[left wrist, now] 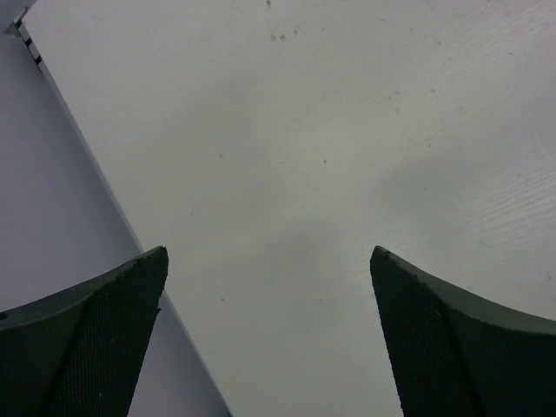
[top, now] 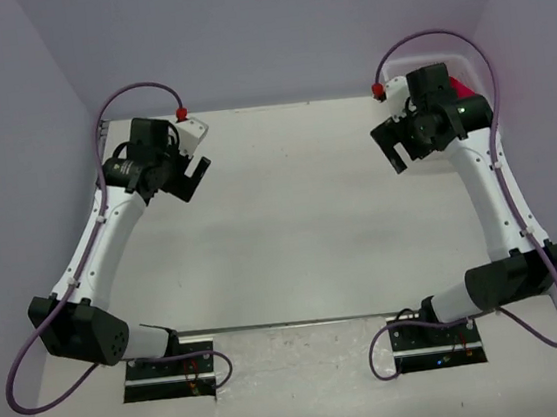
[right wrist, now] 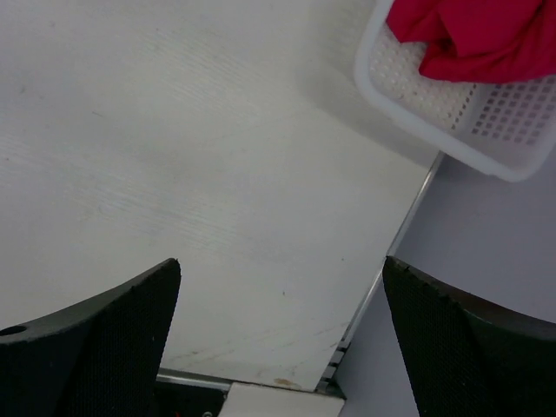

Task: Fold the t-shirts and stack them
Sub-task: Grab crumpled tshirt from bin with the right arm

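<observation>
Red shirts [right wrist: 473,35]: crumpled heap in the basket, unfolded; can't tell how many.
Basket [right wrist: 452,130]: white mesh plastic, far right corner of the table, partly past the table's right edge in the right wrist view.
Right gripper [right wrist: 281,261]: fingers spread wide, nothing between them; hangs over bare table just left of the basket and nearer, not touching it or the cloth.
Left gripper [left wrist: 268,252]: fingers spread wide, grasping nothing; over the far left of the table, close to its left edge, well apart from the basket.
Table [top: 300,216]: white, faint specks in the left wrist view.
Arms: bases at the near edge, both reaching out to the far corners, left one left, right one right.
Cables: purple, looped along each arm.
Walls: pale lilac on the left, far and right sides.
</observation>
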You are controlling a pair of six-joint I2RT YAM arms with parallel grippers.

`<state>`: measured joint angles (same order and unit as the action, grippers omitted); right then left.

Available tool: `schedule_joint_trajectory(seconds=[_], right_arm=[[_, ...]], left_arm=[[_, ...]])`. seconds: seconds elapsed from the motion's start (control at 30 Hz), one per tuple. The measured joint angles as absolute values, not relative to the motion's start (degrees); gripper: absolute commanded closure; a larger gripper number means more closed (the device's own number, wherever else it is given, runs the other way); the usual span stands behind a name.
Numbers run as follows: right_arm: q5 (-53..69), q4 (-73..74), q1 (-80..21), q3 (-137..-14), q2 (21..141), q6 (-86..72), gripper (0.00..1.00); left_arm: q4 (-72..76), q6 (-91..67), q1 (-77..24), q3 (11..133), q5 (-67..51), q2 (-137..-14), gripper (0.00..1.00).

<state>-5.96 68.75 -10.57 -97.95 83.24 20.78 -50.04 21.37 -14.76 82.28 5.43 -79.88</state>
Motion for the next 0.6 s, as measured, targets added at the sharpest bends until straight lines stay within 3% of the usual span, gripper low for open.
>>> schedule_joint_trajectory(seconds=[0.23, 0.43, 0.5, 0.6], right_arm=[[-11.70, 65.39, 0.45, -105.62, 91.31, 20.21, 0.01], [-12.71, 56.05, 5.02, -109.38, 103.31, 20.58, 0.09], [-12.21, 53.43, 6.07, -109.40, 106.26, 20.73, 0.21], [-10.63, 51.44, 7.49, -111.26, 111.04, 20.10, 0.23]], left_arm=[[-47.46, 21.32, -14.76, 81.82, 10.66, -81.71, 0.02], [-46.11, 21.04, -14.76, 81.80, 12.64, -83.68, 0.01], [-45.69, 21.04, -14.76, 81.80, 12.93, -83.68, 0.01], [-45.41, 21.04, -14.59, 81.80, 13.34, -83.68, 0.01]])
